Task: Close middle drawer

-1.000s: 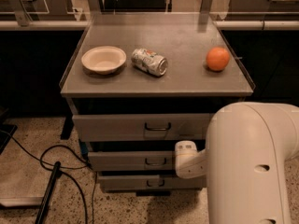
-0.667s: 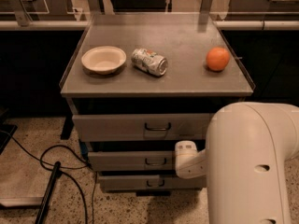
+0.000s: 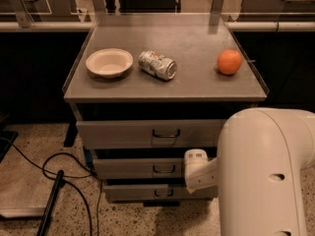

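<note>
Gripper [image 3: 196,168], fully open, sits at the middle drawer [image 3: 142,168] right end; above that drawer, the cabinet top [image 3: 197,80] carries bowl [image 3: 109,62], can [image 3: 157,65] and orange [image 3: 230,62]; below it, speckled floor [image 3: 128,221].

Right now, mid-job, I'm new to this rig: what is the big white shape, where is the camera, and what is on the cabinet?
There is one camera, looking down on a grey cabinet; where it is mounted is not known. The big white shape at lower right is the robot's arm. Its pincer is the small white end at the front of the middle drawer, right of the drawer's handle. I cannot tell whether they touch. On the cabinet top lie a white bowl, a dented can on its side, and an orange. No item shows in the pincer.
</note>
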Tool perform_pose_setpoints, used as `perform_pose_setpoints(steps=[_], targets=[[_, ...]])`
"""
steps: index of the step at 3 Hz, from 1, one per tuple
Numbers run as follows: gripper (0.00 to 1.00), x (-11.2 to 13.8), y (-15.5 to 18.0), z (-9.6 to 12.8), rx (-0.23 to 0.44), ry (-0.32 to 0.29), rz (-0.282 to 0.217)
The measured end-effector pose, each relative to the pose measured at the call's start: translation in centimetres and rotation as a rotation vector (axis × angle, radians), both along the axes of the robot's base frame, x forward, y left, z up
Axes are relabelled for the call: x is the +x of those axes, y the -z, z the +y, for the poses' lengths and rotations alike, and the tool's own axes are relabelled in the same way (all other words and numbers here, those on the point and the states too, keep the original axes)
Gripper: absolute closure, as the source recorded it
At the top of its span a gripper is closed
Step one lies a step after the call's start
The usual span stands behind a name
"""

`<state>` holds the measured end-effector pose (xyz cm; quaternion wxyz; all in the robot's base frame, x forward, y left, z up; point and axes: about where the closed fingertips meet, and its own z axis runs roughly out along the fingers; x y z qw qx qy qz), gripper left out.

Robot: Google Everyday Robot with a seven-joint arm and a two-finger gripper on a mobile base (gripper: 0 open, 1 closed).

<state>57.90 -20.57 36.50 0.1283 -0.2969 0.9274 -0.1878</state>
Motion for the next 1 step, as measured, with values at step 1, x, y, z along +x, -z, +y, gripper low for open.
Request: perform_pose_setpoints(steps=[1], targets=[[0.00,0.00,0.00,0.00,0.000,0.000,0.000]])
